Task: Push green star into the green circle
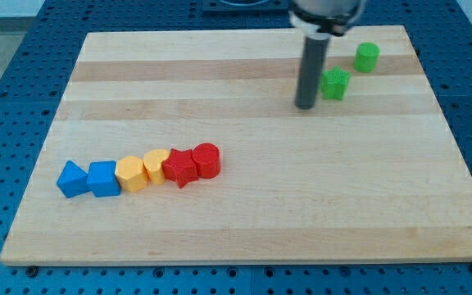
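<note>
Just left of the green star [335,83], my tip [306,106] touches smooth wood, my end effector showing plainly.

Matt pale wood board [244,221] (visible grain), smooth plastic-looking green star [335,83]

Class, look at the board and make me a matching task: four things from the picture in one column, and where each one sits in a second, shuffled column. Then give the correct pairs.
Column one
1. green star
2. green circle
3. red circle
4. my tip

Column two
A. right-hand end of the row of six blocks
B. nearest the view's top right corner
C. just left of the green star, a little lower in the view
D. between the rod and the green circle

Pairs: 1-D, 2-B, 3-A, 4-C
</note>
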Controlling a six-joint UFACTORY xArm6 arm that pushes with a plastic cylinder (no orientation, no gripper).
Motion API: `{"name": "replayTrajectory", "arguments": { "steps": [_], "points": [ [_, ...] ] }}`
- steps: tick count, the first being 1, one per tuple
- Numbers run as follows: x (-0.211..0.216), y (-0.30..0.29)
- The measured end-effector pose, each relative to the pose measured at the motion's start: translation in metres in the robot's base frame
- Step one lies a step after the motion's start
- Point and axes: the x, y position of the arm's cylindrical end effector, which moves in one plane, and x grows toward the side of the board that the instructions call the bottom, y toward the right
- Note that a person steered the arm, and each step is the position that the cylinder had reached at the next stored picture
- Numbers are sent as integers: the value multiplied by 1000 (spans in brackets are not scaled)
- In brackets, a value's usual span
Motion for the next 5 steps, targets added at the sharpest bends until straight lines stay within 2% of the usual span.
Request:
{"name": "replayTrajectory", "arguments": {
  "steps": [1, 3, 4, 5],
  "points": [
    [-18, -3],
    [-42, 95],
    [-42, 92],
    [-27, 54]
  ]
}}
